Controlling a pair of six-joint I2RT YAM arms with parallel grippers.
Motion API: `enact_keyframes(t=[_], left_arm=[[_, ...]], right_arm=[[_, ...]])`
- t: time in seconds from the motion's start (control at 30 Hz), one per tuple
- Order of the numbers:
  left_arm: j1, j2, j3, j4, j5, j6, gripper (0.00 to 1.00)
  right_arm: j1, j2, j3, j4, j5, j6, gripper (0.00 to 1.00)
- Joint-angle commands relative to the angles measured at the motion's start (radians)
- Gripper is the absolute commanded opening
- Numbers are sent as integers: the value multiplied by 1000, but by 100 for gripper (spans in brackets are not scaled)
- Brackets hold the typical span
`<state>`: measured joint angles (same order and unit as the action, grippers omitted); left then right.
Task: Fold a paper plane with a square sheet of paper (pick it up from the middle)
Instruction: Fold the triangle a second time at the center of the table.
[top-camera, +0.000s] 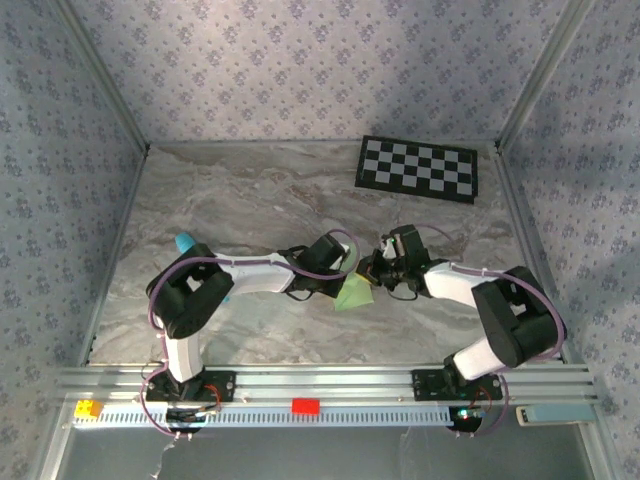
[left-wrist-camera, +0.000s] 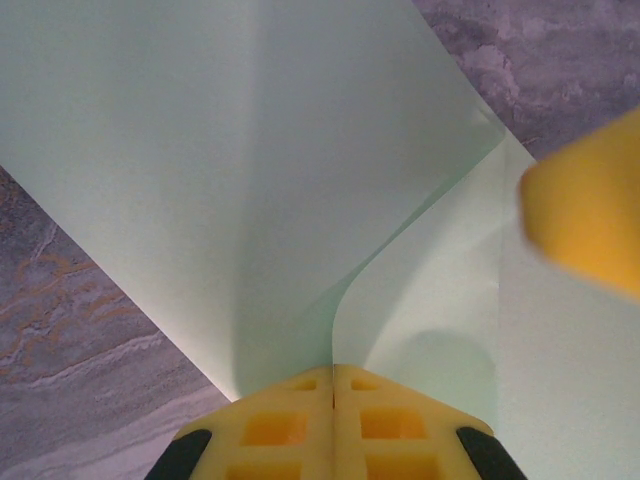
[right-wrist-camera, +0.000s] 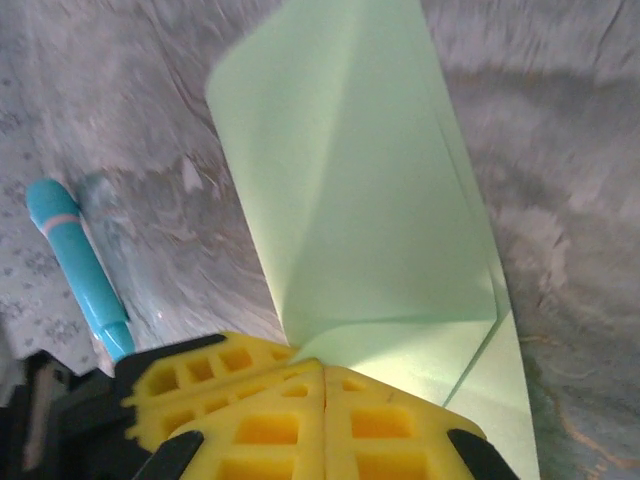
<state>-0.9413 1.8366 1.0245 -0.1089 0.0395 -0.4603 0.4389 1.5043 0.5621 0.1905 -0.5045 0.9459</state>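
Two arms lean in toward the middle of the grey marbled surface (top-camera: 250, 190). Between them, just below the centre of the overhead view, is a thin pale mint-green sheet of paper (top-camera: 353, 293), partly folded. The left gripper (top-camera: 345, 280) comes at it from the left and the right gripper (top-camera: 378, 272) from the right, the two close together.

From the left wrist, the left gripper (left-wrist-camera: 333, 375) has its yellow jaws pressed flat together at the bottom of the frame, pinching the sheet (left-wrist-camera: 250, 150). The paper fans upward with a soft crease down its middle, and a second layer curls off to the right. A blurred yellow finger (left-wrist-camera: 590, 210) of the other arm shows at the right edge.

From the right wrist, the right gripper (right-wrist-camera: 322, 372) likewise has its jaws closed tight but empty, just above the sheet (right-wrist-camera: 370, 200), which rises toward the top of the frame as a folded panel with layered edges on its right side.

A small cyan-blue stick (right-wrist-camera: 85, 265) lies on the surface at the left of that view; overhead it sits left of centre (top-camera: 187, 242). A black-and-white checkerboard (top-camera: 418, 167) lies flat in the upper right, well apart from everything else.
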Motion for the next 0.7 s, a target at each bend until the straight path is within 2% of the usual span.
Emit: enact_keyframes(t=[0.0,0.1,0.4,0.47,0.53,0.67], left_arm=[[-10,4,-10,-43,8,12,0],[-10,9,-9,-47,8,16,0],[-10,-13,-9,-47,0,0,1],[-10,-28,2,-66,-6,-21,4],[-8,-41,35,-138,-36,-68,16],[-7,-106,44,-196,-28,-140,28]], right_arm=[[12,44,25,27,-42,-6,6],[16,92,28,62,-70,2,6],[14,142,-39,-4,34,-42,3],[14,153,-51,5,31,-48,3],[14,159,-54,9,26,-54,2],[12,160,-51,8,27,-61,2]])
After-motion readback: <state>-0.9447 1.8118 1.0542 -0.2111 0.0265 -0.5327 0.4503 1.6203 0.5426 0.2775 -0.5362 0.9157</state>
